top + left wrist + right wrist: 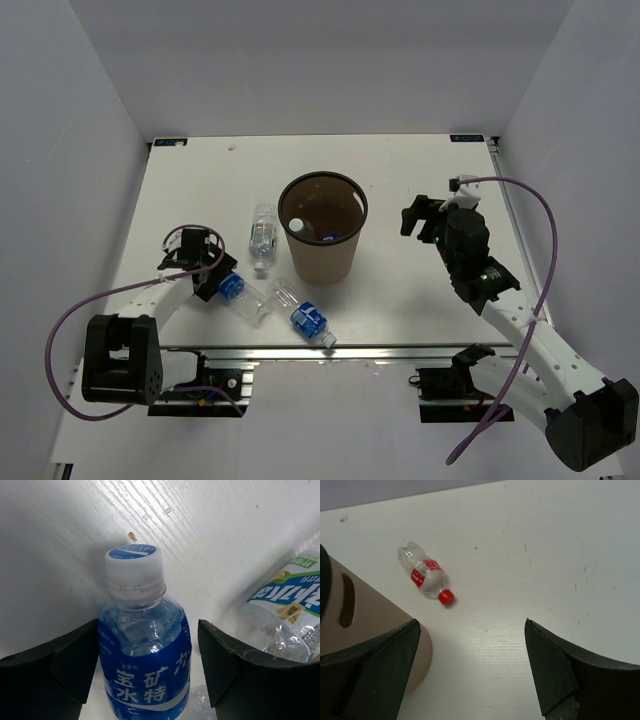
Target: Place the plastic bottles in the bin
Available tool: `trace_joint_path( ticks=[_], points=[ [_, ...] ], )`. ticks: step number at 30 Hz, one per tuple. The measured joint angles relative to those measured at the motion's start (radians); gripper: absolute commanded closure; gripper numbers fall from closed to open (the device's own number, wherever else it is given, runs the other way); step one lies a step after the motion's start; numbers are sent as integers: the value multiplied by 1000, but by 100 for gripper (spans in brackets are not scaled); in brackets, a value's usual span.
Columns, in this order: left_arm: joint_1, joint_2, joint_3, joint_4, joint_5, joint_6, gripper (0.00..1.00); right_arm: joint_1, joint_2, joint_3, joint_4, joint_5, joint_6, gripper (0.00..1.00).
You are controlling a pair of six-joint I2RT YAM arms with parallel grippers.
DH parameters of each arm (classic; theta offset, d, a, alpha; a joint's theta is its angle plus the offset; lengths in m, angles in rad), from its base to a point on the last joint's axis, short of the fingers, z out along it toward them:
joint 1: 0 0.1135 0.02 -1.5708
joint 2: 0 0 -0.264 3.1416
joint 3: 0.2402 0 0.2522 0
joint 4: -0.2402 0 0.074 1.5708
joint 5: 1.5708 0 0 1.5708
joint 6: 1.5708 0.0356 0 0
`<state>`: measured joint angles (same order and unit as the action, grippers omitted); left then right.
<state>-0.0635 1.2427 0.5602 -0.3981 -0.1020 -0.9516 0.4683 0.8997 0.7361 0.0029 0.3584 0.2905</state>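
The brown bin (322, 258) stands mid-table, with bottles (330, 237) inside. One clear bottle (262, 236) lies left of the bin and another (304, 316) lies in front of it. My left gripper (220, 279) is open around a third lying bottle (240, 294). In the left wrist view its blue label (145, 675) is between the fingers (225, 665), with a gap on the right. My right gripper (420, 218) is open and empty, right of the bin (350, 615). The right wrist view shows a clear bottle with a red label and cap (426, 577) lying beyond it.
Another bottle (287, 612) lies just right of my left gripper. Grey walls close in the table on the left, back and right. A metal rail (300, 352) runs along the near edge.
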Motion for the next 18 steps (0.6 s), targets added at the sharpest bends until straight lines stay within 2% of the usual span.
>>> trace_joint_path(
  ticks=[1,3,4,6,10,14,18],
  points=[
    [-2,2,0,2,0,1,26,-5,-4,-18,-10,-6,10,11],
    [-2,2,0,-3,0,-2,41,-10,-15,-38,-22,-15,23,11],
    [-4,2,0,-11,-2,-1,57,-11,-23,-43,-25,-19,27,11],
    [-5,-9,7,-39,-6,3,64,-11,-42,-47,-27,-21,33,11],
    [-5,-59,85,-132,-32,17,65,-13,-85,-61,-23,-15,45,11],
    [-6,-136,275,-235,-111,24,65,-17,-117,-97,-32,7,50,11],
    [-6,-250,455,-225,-152,34,69,-18,-153,-122,-42,6,40,11]
  ],
)
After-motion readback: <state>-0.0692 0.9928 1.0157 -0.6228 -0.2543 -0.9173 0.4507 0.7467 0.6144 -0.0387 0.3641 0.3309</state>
